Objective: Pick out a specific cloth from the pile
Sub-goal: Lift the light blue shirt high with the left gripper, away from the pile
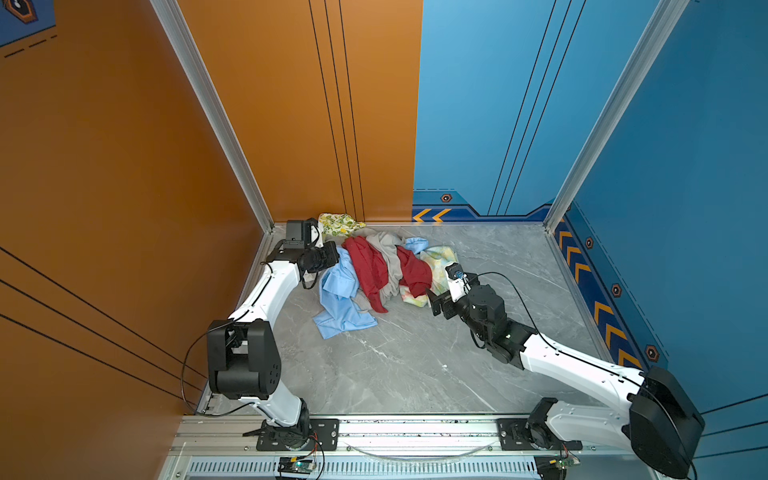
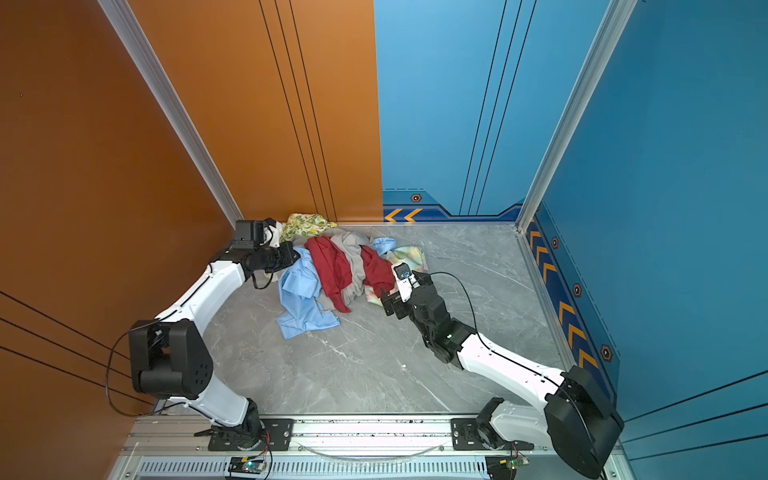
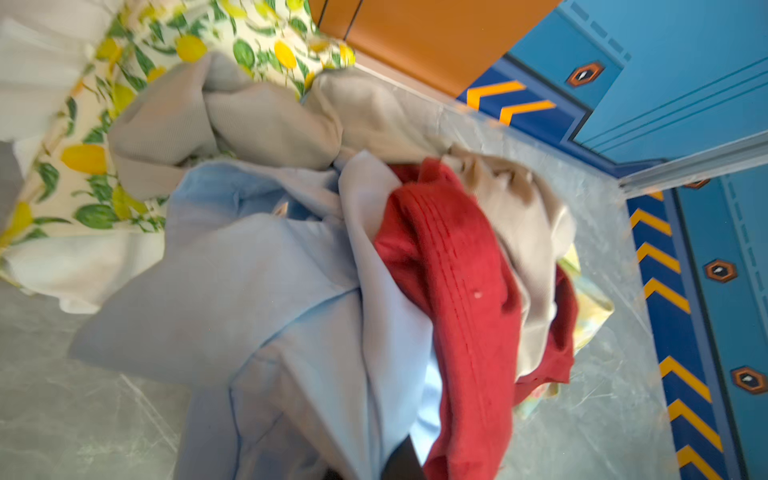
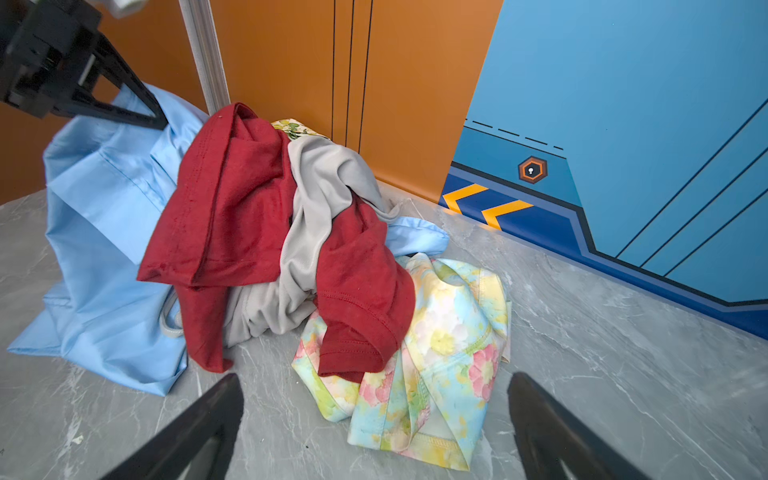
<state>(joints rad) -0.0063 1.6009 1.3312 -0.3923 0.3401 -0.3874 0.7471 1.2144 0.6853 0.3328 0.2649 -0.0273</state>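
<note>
The pile (image 1: 386, 266) lies at the back left of the grey floor, by the orange wall. The cloth (image 1: 338, 303) (image 2: 301, 307) is the large light sky-blue garment on the pile's left side, spreading toward the front. My left gripper (image 1: 334, 254) (image 2: 296, 255) is shut on the cloth's upper edge (image 4: 137, 108), which rises to a peak at the fingers (image 4: 156, 118). In the left wrist view the cloth (image 3: 257, 291) fills the middle and hides most of the fingers. My right gripper (image 4: 374, 376) (image 1: 434, 301) is open, low over the floor, just short of the pile's right side.
A dark red garment (image 4: 232, 208) and a grey one (image 4: 316, 195) drape over the cloth. A pastel floral cloth (image 4: 440, 345) lies in front of the right gripper. A lemon-print cloth (image 1: 338, 222) sits against the orange wall (image 1: 291, 124). Blue wall (image 1: 665, 208) on the right.
</note>
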